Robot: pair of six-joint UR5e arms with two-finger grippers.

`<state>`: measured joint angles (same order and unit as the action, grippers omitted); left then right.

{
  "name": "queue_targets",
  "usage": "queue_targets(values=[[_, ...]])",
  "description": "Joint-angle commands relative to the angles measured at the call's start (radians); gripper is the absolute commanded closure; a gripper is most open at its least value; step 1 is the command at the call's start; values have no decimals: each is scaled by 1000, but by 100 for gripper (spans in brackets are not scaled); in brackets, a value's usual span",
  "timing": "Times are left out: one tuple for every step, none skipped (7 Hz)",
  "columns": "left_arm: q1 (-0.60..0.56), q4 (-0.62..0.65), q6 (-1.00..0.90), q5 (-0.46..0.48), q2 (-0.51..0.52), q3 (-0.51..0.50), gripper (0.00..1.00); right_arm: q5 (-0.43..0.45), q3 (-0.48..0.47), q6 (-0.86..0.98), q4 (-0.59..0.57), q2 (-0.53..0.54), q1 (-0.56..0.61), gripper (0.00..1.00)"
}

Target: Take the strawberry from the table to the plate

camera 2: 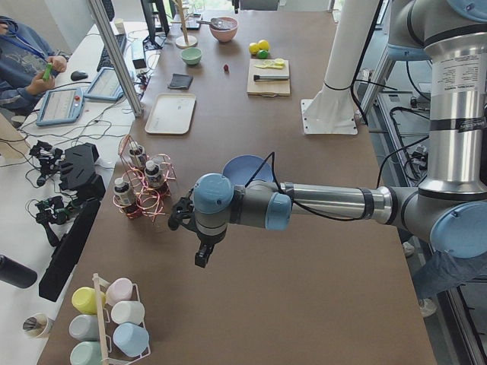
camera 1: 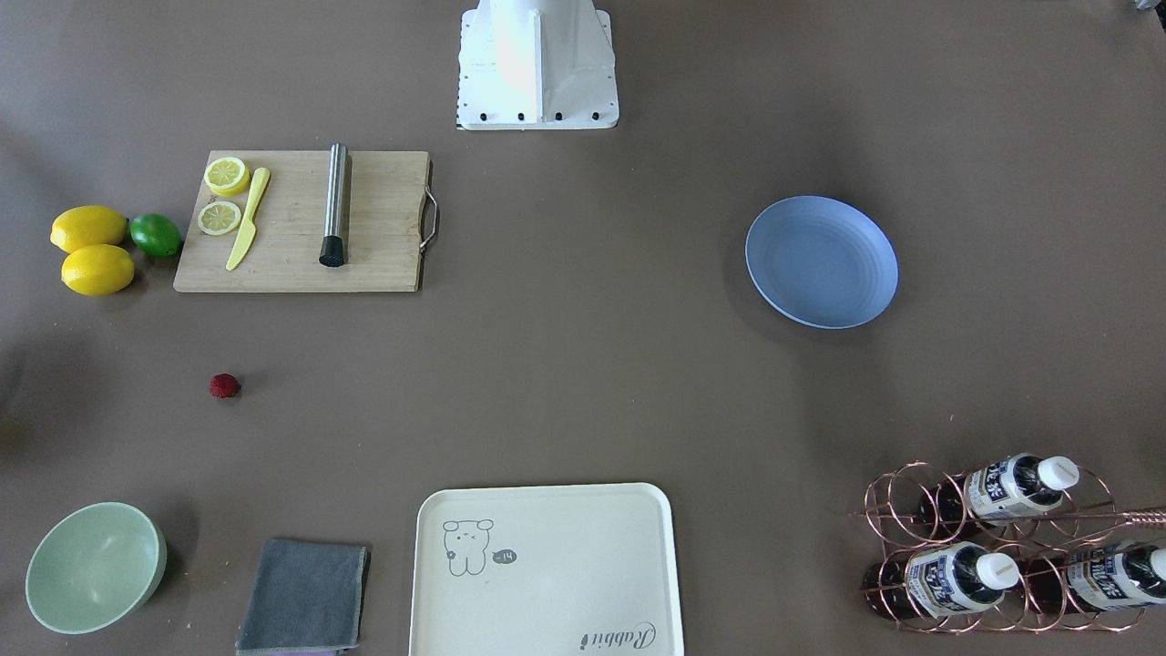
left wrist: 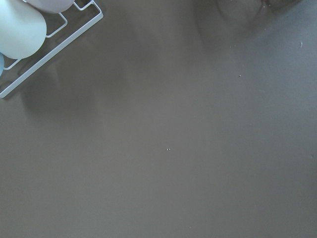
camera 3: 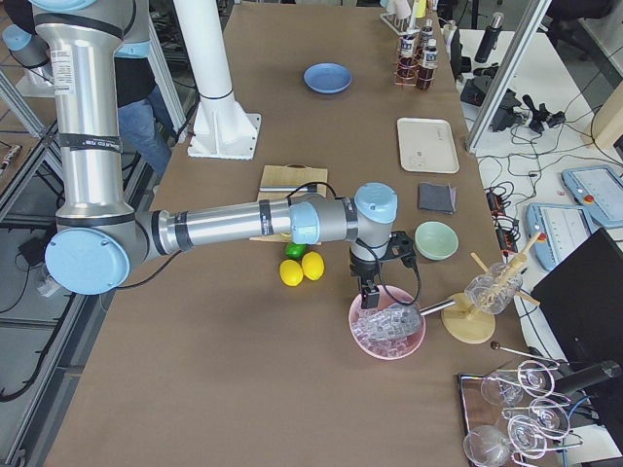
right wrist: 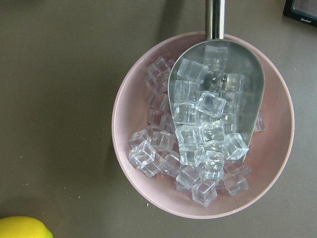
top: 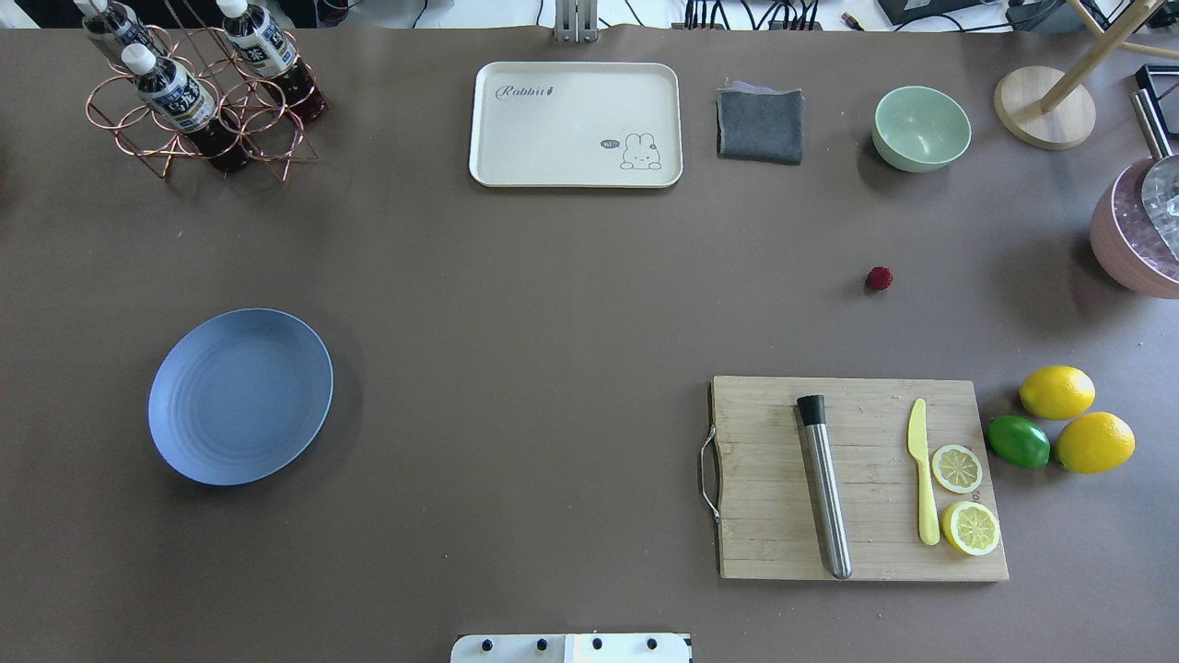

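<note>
Strawberry [camera 1: 224, 386] is lying on table [camera 1: 583, 383], well apart from plate [camera 1: 822, 262]; left gripper [camera 2: 202, 257] and right gripper [camera 3: 368, 295] are hovering elsewhere, whether spread or closed impossible to tell

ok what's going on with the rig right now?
Nothing is being handled yet. The strawberry lies on the table, past the cutting board from the robot, and the blue plate sits empty on the other half. The right gripper hangs over a pink bowl of ice cubes at one table end, and the left gripper hangs over bare table at the other. Can't tell if either is open.
</note>
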<state>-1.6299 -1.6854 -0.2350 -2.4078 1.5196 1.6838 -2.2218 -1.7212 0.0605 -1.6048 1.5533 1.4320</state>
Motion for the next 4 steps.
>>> queue_targets(values=[[7,-124,-33,-23,25,-82,2,1,0,-1,-1,1,1,0],[7,-201,-15,-95,31,-96,2,-1,-1,-4,-1,-1,1,0],[7,-226,6,-114,33,-83,2,-4,0,-20,-1,-11,1,0],[8,-276,23,-122,34,-78,2,-6,2,-103,-1,-36,-1,0]])
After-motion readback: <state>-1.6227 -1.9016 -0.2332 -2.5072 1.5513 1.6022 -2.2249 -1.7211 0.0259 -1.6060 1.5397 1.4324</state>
